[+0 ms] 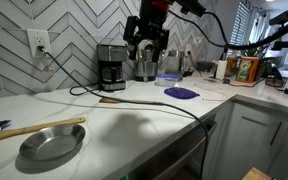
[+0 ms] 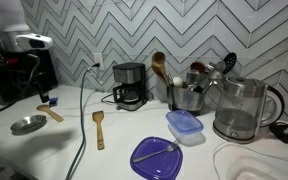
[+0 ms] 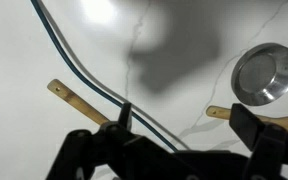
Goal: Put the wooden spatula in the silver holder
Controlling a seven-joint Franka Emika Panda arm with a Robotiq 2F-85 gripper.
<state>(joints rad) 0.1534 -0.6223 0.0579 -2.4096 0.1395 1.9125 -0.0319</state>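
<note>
The wooden spatula (image 2: 98, 128) lies flat on the white counter in front of the coffee maker; it also shows in an exterior view (image 1: 119, 100). In the wrist view its handle (image 3: 76, 101) runs beside a dark cable. The silver holder (image 2: 187, 98), with several utensils in it, stands by the tiled wall beside the coffee maker (image 2: 130, 85); it also shows in an exterior view (image 1: 147, 70). My gripper (image 1: 146, 45) hangs high above the counter, open and empty. In the wrist view its fingers (image 3: 189, 130) straddle the cable and the end of another wooden handle, to the right of the spatula handle.
A dark cable (image 3: 84, 70) runs across the counter beside the spatula. A shallow steel pan (image 3: 264, 72) and a slotted wooden utensil (image 1: 34, 130) lie nearby. A blue container (image 2: 184, 125), a purple plate (image 2: 159, 153) and a glass kettle (image 2: 242, 108) stand further along.
</note>
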